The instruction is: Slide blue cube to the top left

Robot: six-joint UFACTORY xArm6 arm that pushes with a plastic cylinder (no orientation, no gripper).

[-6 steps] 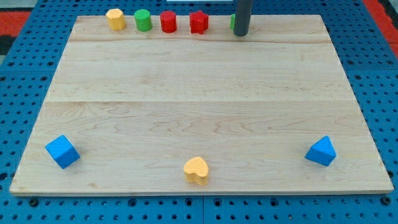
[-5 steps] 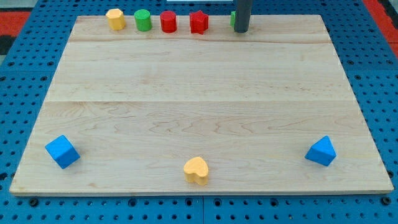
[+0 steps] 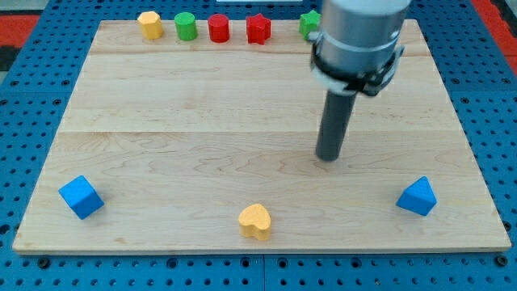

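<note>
The blue cube [image 3: 81, 196] sits near the bottom left corner of the wooden board [image 3: 202, 121]. My tip [image 3: 328, 158] rests on the board right of centre, far to the right of the blue cube and a little higher in the view. A second blue block [image 3: 417, 196], wedge-like in shape, lies at the bottom right, below and right of my tip.
A yellow heart block [image 3: 255, 221] lies at the bottom middle. Along the top edge stand a yellow block [image 3: 149, 23], a green cylinder [image 3: 186, 26], a red cylinder [image 3: 218, 28], a red block [image 3: 258, 28] and a green block [image 3: 309, 23], partly hidden by the arm.
My tip has moved from the top edge beside the green block down to the board right of centre. No block has moved.
</note>
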